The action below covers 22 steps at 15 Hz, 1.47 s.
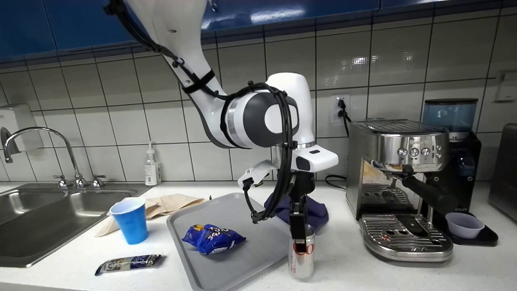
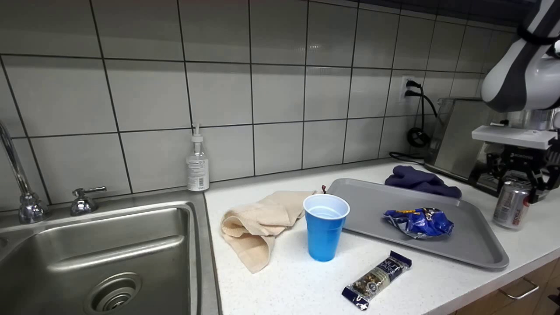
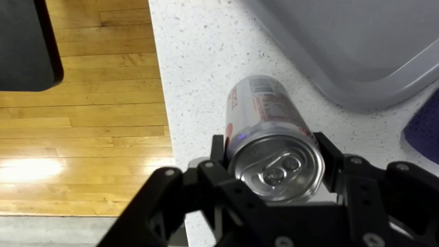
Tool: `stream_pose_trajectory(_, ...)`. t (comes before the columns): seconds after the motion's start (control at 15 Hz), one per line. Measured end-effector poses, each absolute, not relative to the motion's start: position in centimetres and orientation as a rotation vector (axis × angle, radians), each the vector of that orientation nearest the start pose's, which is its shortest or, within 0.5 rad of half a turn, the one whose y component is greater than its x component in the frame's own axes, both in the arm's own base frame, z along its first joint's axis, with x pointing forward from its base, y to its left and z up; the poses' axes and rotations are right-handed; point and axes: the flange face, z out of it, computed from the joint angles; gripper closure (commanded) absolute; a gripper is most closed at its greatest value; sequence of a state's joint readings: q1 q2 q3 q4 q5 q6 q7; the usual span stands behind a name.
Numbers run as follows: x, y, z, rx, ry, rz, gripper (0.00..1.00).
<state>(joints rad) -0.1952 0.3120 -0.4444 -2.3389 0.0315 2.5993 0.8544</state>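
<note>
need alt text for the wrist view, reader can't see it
A silver soda can, seen from above, is gripped in the black gripper, with a speckled white counter behind it. Part of a gray tray fills the upper right, a purple cloth the right edge; wooden floor shows at left.

Off-white, dark-grouted tiled wall (image 2: 218,96), power outlet (image 1: 336,113) in it, glossy blue cabinets (image 1: 323,6) above. Speckled white counter (image 3: 192,51) runs along wall, steel sink (image 2: 131,251) set in. Wooden drawer front (image 2: 512,286) below counter edge; wood-plank floor (image 3: 113,120), bright light glare (image 3: 31,171) on it.
</note>
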Motion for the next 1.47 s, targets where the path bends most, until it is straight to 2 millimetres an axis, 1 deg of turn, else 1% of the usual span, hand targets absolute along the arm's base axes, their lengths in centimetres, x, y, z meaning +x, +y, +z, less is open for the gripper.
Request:
stream_pose_trajectory(0.27, 40.8, -31.2, 20.7, -2.388, 2.227, 0.01, 0.61)
stream_pose_trajectory(0.33, 40.8, -31.2, 20.6, -2.391, 2.226, 0.007, 0.11)
stream_pose_trajectory(0.4, 40.9, -31.1, 20.5, -2.393, 2.225, 0.003, 0.09)
stream_pose_trajectory(0.47, 40.9, -31.1, 20.5, -2.395, 2.224, 0.001, 0.03)
stream_pose_trajectory(0.53, 41.0, -31.0, 20.5, -2.398, 2.224, 0.0, 0.0)
stream_pose_trajectory(0.93, 41.5, -30.5, 20.6, -2.421, 2.214, -0.01, 0.0)
stream_pose_trajectory(1.47, 42.1, -30.1, 21.9, -2.448, 2.181, -0.03, 0.0)
